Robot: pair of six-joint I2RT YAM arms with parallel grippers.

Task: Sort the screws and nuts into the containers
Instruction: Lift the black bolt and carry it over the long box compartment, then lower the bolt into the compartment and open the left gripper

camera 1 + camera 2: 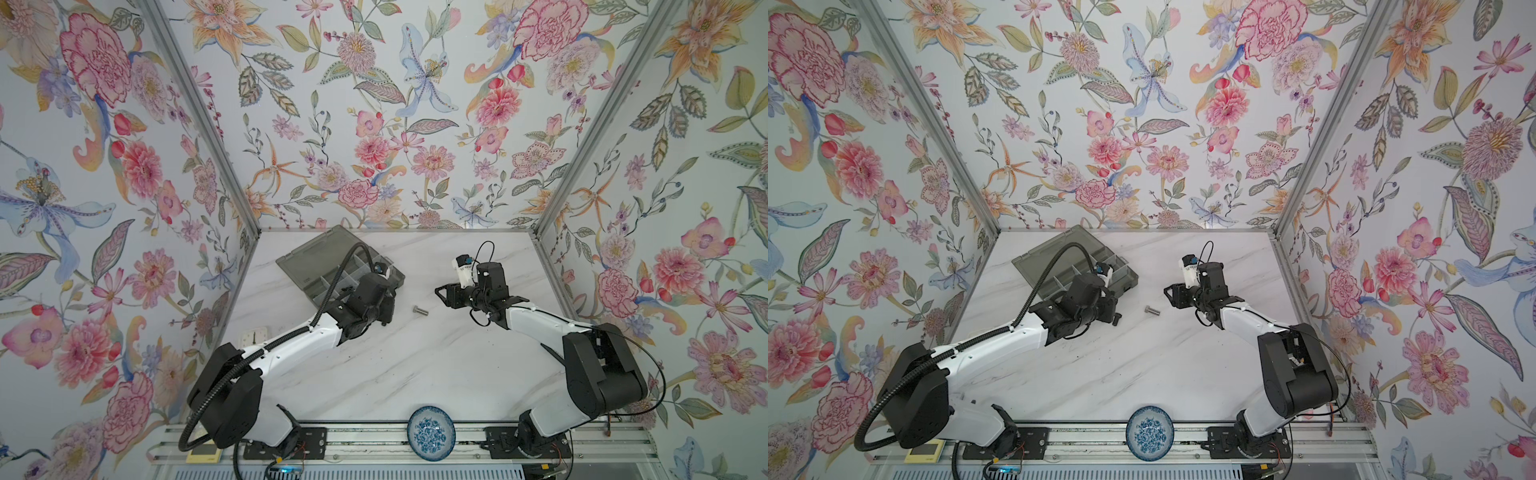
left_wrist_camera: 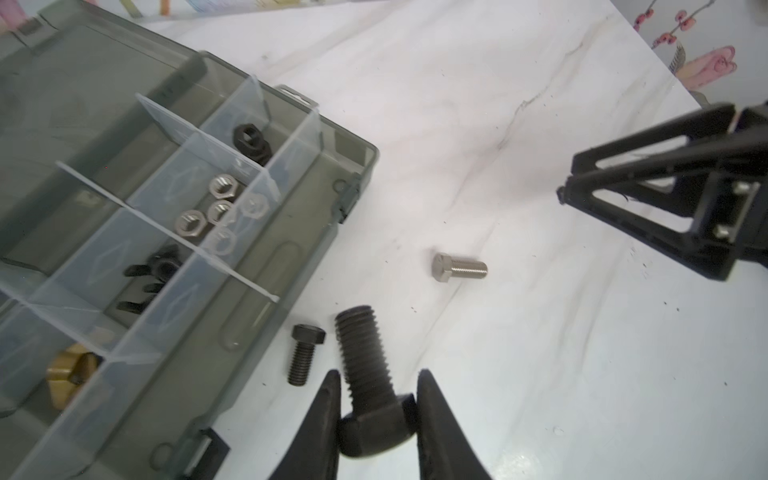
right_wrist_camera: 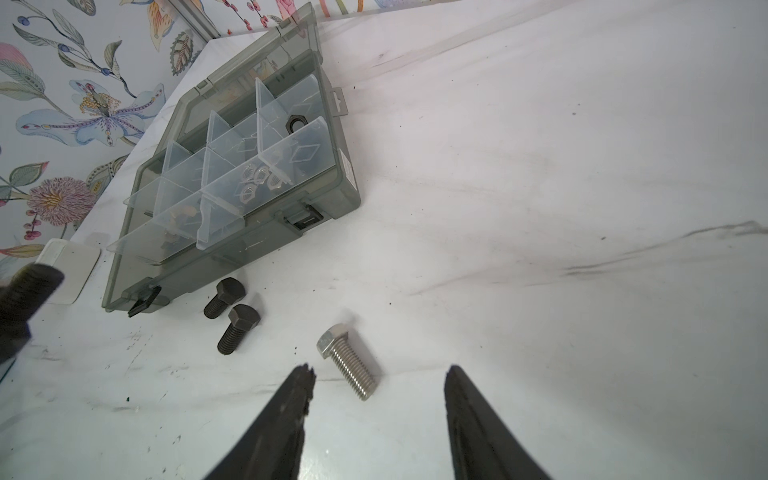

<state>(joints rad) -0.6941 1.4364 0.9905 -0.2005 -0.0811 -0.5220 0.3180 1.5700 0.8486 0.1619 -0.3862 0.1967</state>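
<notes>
The surface (image 1: 415,374) lies open toward its near edge; the organizer box (image 1: 316,257) sits back-left. The left hand (image 2: 376,399), beside the box, clamps a black bolt (image 2: 365,361) by its head. The right hand (image 3: 379,370) hovers half-open, empty, near the silver bolt (image 3: 347,361).

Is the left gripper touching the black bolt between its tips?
Touching. In the left wrist view, the left gripper pinches the black bolt by its hex head.
</notes>
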